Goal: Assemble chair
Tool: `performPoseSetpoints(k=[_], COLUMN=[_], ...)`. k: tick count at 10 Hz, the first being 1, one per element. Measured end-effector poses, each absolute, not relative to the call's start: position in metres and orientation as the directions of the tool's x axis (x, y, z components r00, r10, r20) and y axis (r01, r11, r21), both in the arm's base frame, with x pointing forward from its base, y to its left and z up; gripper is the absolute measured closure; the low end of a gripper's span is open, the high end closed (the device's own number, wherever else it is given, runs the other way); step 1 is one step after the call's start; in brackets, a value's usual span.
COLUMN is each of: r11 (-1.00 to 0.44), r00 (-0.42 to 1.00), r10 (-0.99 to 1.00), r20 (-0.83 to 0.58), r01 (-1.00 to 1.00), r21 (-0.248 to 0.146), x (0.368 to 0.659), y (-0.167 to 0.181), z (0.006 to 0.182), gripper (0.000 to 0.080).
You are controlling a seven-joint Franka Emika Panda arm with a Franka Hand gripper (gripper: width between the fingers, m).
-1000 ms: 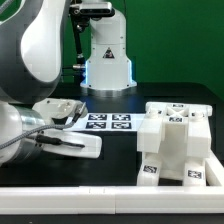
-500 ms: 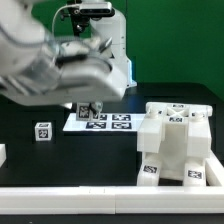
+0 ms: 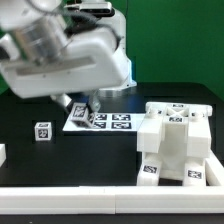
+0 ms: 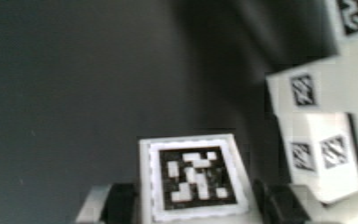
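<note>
My gripper [image 3: 82, 108] hangs below the blurred arm, over the end of the marker board [image 3: 112, 122] on the exterior view's left. It is shut on a small cube-shaped white chair part [image 3: 77, 114] with a black-and-white tag, held tilted just above the board. In the wrist view this tagged part [image 4: 197, 176] sits between the two dark fingers [image 4: 108, 206] of the gripper [image 4: 197, 208]. The chunky white part-built chair [image 3: 175, 145] stands on the exterior view's right; its tagged faces also show in the wrist view [image 4: 329, 150].
A small tagged cube [image 3: 42, 131] lies on the black table on the exterior view's left. Another white piece [image 3: 2, 152] shows at that edge. A white rim [image 3: 110, 200] runs along the table's front. The robot base [image 3: 108, 70] stands behind.
The arm rose from low on the exterior view's left and swung over the marker board, uncovering the cube. In the last half second it shifted slightly left, and the held part now hangs tilted.
</note>
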State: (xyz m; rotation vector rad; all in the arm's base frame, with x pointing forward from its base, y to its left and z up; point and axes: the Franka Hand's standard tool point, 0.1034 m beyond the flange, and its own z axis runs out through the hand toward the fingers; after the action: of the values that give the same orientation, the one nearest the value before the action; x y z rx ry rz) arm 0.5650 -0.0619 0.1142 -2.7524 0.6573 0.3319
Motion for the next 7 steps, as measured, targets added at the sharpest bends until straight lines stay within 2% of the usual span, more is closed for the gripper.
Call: performPoseSetpoints(k=[1,2,3,4,5,7], r11=[-0.859,-0.866,-0.874,-0.887,-0.888,-0.892], r00=[0.881,0.901,0.908,0.905,0.899,0.849], r10=[-0.397,-0.406,-0.417,-0.417,-0.423,-0.445], r20=[-0.256,-0.153,-0.023,0.085,0.112,0.285], r01=[-0.455,-0.433,-0.408,-0.385,-0.387,-0.391], r21=[-0.235,-0.251,-0.265,-0.256,-0.247,-0.227], x=[0.572,0.593,0.601,0.595,0.588,0.598], y=[-0.048,-0.037,-0.024,-0.021,-0.021,-0.017], z=[0.136,0.156,0.168,0.167,0.163,0.166], gripper=[0.0515,0.0515,0.0515,0.0515,0.0515,0.0515])
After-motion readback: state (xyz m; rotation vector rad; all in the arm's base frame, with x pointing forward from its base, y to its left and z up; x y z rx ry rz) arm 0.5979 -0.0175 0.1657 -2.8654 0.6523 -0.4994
